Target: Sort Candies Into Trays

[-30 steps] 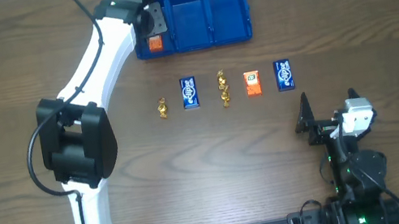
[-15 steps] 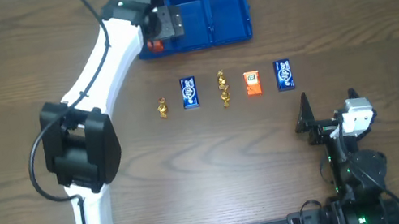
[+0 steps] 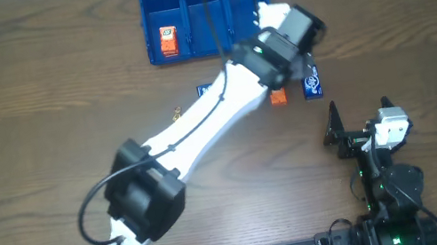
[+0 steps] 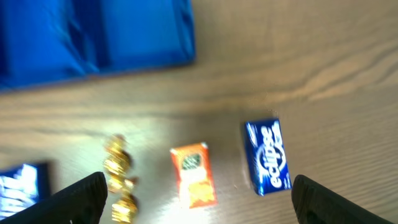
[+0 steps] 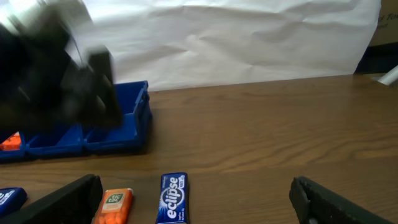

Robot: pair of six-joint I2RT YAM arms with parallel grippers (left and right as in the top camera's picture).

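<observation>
One orange candy lies in the left box of the blue tray, and nothing is holding it. A second ago the left gripper was right over that box. Now the long white arm has swung across to the row of candies on the table. Its fingers are spread wide with nothing between them. Under it I see a second orange candy, with a blue pack just beside it on one side and the gold candies on the other. So I think the first candy is done and the arm is going for the next one, maybe the orange one. The right gripper sits near its base, well apart from the row. Its fingers are spread too, and it has not moved.
</observation>
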